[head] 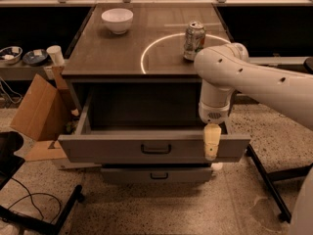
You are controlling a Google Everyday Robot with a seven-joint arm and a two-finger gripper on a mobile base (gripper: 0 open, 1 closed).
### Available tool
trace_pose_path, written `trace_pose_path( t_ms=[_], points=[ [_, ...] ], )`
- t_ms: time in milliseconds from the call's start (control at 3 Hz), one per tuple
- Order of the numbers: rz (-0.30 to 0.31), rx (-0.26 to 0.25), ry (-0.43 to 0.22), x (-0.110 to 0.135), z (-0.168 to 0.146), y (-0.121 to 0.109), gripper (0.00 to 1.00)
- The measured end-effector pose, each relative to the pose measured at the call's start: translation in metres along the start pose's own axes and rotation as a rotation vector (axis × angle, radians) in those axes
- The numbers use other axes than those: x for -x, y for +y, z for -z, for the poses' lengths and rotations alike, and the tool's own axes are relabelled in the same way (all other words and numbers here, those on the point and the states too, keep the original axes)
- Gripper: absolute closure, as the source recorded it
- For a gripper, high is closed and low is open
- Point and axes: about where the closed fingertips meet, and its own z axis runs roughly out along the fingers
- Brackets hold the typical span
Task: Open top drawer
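Note:
The top drawer (122, 148) is a wide grey metal drawer with a small black centre pull handle (155, 150). It stands pulled far out from under the tabletop, showing a plain grey inside with nothing in it. My gripper (212, 142) hangs from the white arm (254, 77) over the right end of the drawer's front panel, right of the handle. Its pale fingertips (212, 146) point down across the panel's top edge.
A narrower grey drawer (156, 174) sits below, slightly out. On the tabletop (122, 53) stand a white bowl (117, 20) and a drink can (194, 40). A cardboard box (39, 109) is at the left, black chair legs (266, 180) at the right.

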Motion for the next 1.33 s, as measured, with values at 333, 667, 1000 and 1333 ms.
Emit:
trace_pose_path(
  t_ms=[333,667,1000,1333],
  points=[
    [-0.002,0.022,-0.015,-0.002,-0.008,0.007,0.00],
    [-0.016,0.065,-0.050,-0.007,-0.007,0.052,0.16],
    [-0.029,0.094,-0.036,-0.014,-0.001,0.099,0.38],
    [-0.037,0.119,-0.010,-0.020,0.002,0.130,0.69]
  ],
)
